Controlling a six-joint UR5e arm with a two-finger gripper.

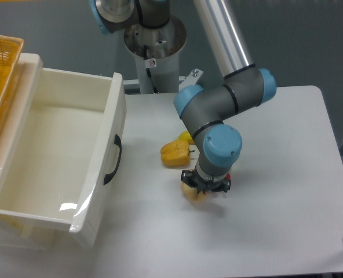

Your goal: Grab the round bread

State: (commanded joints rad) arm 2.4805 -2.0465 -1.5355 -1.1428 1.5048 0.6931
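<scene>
Near the middle of the surface (287, 145), a little toward its front edge, the tool (205, 186) points straight down from the arm's blue wrist joint. Its two black fingers stand on both sides of the round bread (192, 191), and they look closed onto it, so I judge the tool is grasping the bun. Only the left part of the bread shows, pale tan, under the tool and a bit to the left of it; the rest is hidden by the wrist. I cannot tell if the bun rests on the surface or is already slightly above it.

The important relation is simple: the bread sits directly below the tool, between the fingers, so the coming move should be a straight lift upward. The bun is round, with no clear long axis.

Just beside, toward the back edge, lies an orange-yellow bell pepper, apart from the bun. Farther out, at the left edge, stands a white open bin (110, 124) with a dark handle.
</scene>
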